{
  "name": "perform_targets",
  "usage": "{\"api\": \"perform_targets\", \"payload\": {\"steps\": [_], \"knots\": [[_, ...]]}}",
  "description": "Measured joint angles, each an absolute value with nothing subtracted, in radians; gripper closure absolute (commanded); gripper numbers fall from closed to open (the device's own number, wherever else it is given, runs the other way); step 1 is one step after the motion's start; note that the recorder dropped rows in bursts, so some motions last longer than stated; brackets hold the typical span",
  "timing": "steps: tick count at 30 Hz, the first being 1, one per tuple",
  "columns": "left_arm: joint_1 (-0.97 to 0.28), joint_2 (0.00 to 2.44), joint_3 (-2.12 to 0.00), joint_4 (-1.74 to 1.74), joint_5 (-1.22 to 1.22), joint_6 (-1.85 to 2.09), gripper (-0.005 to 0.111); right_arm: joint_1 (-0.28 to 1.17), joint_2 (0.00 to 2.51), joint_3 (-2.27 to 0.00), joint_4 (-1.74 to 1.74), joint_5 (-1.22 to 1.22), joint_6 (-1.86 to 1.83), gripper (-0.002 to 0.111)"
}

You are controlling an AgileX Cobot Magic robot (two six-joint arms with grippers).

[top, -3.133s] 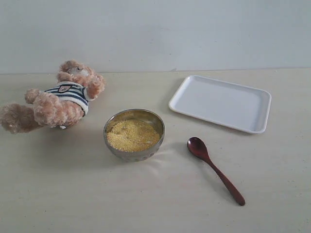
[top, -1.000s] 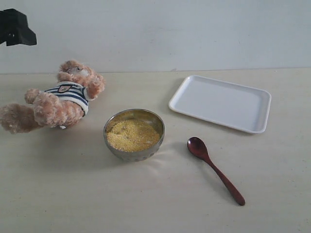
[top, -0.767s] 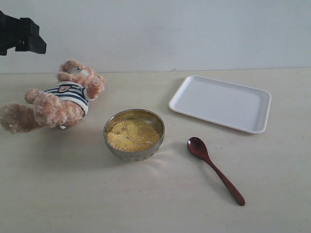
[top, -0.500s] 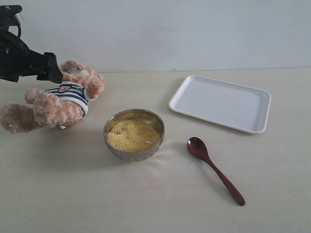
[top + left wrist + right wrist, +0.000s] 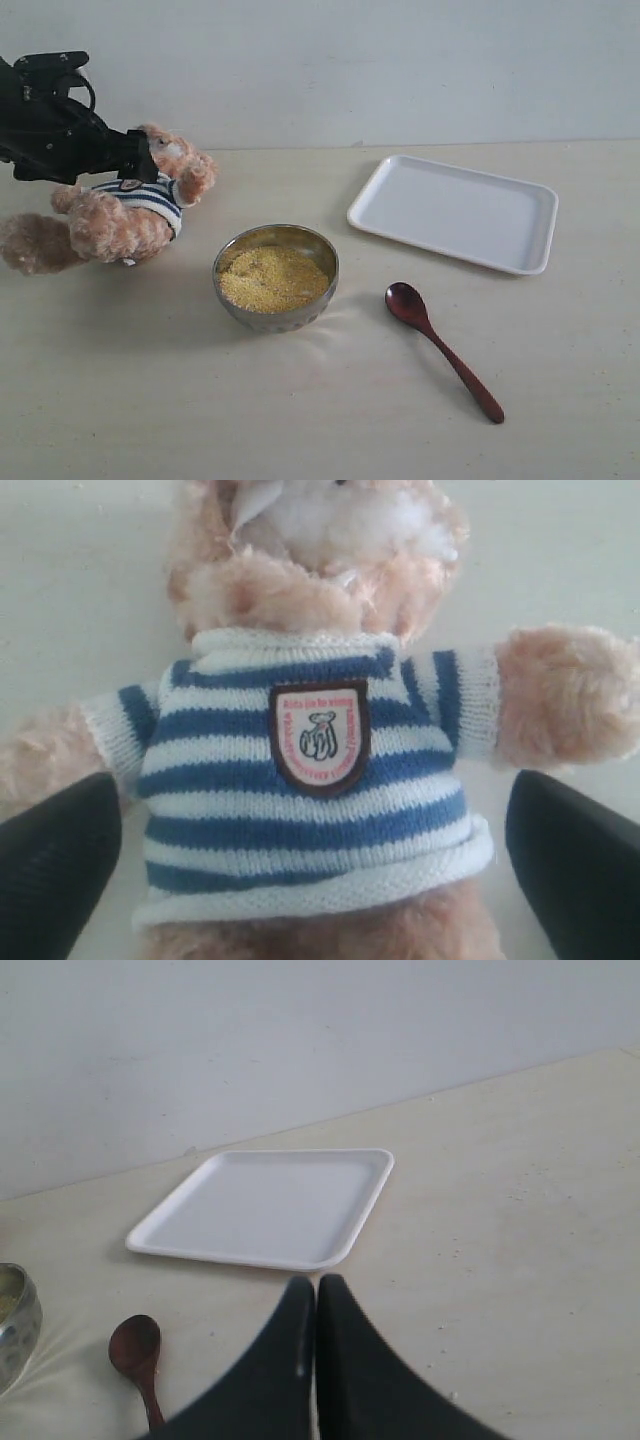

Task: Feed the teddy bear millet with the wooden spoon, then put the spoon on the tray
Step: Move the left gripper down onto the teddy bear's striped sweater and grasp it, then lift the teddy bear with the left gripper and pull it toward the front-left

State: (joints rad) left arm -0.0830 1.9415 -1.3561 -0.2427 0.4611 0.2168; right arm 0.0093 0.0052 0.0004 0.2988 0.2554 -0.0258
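Note:
The teddy bear (image 5: 120,215) lies on its back at the left of the table, in its striped shirt. My left gripper (image 5: 135,160) hangs over its chest and head. In the left wrist view the gripper (image 5: 318,870) is open, its black fingers (image 5: 55,870) on either side of the bear's torso (image 5: 310,760), not touching it. The metal bowl (image 5: 280,320) of millet (image 5: 272,278) stands mid-table. To the bowl's right lies the wooden spoon (image 5: 440,345), on the table. The white tray (image 5: 453,211) is at the back right. My right gripper (image 5: 316,1285) is shut and empty, short of the tray (image 5: 270,1208), with the spoon (image 5: 138,1355) off to one side.
A pale wall runs along the far edge of the table. The bowl's rim (image 5: 15,1320) shows at the edge of the right wrist view. The right arm is outside the exterior view.
My left arm has come in from the upper left and moved down and right, ending over the bear. Bear, bowl, spoon and tray have not moved.

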Motion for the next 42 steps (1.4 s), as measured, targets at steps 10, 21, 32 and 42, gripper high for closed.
{"api": "perform_targets", "payload": {"steps": [10,21,32,42], "knots": [[-0.083,2.002,-1.366,-0.267,0.416,0.219,0.009,0.009,0.005,0.000,0.299,0.255,-0.025,0.108],[-0.083,2.071,-1.366,-0.270,0.378,0.219,0.009,0.009,0.005,0.000,0.299,0.248,-0.025,0.108],[-0.083,2.131,-1.377,-0.288,0.347,0.219,0.030,0.009,0.005,0.000,0.299,0.246,-0.025,0.108],[-0.083,2.160,-1.394,-0.297,0.399,0.205,0.102,0.009,0.005,0.000,0.299,0.246,-0.025,0.108]]}}
